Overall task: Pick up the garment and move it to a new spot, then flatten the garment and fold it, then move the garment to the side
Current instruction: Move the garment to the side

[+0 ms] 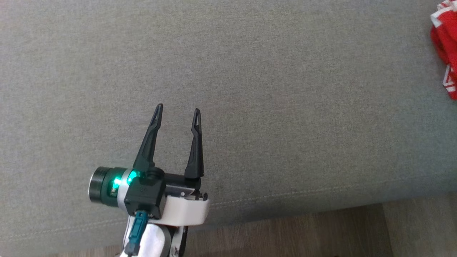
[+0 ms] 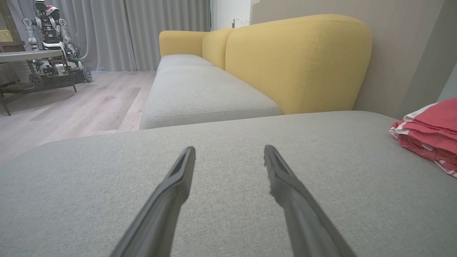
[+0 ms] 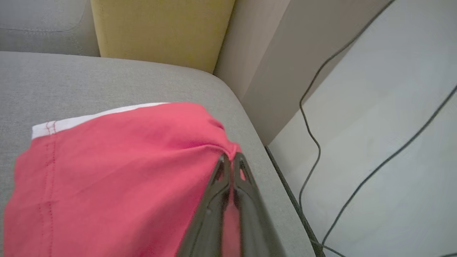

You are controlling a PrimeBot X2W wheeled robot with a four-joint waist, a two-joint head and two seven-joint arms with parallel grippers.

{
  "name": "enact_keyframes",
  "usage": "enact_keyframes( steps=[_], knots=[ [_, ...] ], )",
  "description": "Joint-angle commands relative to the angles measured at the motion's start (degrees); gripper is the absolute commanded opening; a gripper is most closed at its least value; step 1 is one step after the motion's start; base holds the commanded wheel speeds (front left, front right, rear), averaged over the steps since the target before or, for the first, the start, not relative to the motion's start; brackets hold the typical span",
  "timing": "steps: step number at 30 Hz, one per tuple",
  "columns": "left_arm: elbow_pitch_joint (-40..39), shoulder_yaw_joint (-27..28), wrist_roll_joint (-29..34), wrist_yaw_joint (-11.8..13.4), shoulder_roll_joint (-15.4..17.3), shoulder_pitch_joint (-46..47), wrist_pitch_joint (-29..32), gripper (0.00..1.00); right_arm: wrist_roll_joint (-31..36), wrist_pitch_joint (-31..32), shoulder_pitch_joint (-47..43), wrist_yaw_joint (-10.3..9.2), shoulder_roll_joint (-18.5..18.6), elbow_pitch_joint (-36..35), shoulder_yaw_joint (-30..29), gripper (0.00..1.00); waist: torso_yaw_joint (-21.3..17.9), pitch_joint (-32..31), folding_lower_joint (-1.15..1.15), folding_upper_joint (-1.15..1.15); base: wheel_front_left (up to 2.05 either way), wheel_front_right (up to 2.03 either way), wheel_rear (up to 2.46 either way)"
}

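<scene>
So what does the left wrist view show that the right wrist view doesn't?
Left wrist view's own: the open left gripper above bare seat, pale wooden floor, grey curtains, and another white robot on a wheeled base.
Right wrist view's own: the right gripper shut on an edge of the red garment with white trim, and thin dark cables against a pale surface.
Shared: that garment, the grey fabric sofa seat, and the yellow sofa backrest.

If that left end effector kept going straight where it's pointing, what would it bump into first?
Likely the yellow backrest ahead; depth is unclear.
</scene>
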State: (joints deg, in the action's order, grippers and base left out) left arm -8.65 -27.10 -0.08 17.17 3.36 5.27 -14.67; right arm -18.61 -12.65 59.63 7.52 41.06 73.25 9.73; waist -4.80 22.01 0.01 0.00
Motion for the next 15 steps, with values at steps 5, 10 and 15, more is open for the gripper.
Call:
enact_keyframes(
  steps=[5,10,15],
  knots=[
    [-1.6,1.2,0.3,0.7,-0.1,1.6,-0.3,1.00,5.0,-1.5,0.5,-0.03,2.1,0.3,-3.9,1.00,0.4,-1.2,-0.01,0.00,0.00,0.00,0.00],
    [-1.0,1.7,-0.2,1.2,0.3,0.5,-0.3,1.00,14.0,-2.3,-0.6,-0.03,1.2,-0.7,-6.0,1.00,0.8,-4.1,-0.01,0.00,0.00,0.00,0.00],
    [-0.2,3.2,-1.5,2.0,0.6,-2.6,-0.3,1.00,21.1,-2.3,-8.9,-0.03,-9.2,-12.9,-12.6,1.00,0.9,-9.6,-0.01,0.00,0.00,0.00,0.00]
  ],
)
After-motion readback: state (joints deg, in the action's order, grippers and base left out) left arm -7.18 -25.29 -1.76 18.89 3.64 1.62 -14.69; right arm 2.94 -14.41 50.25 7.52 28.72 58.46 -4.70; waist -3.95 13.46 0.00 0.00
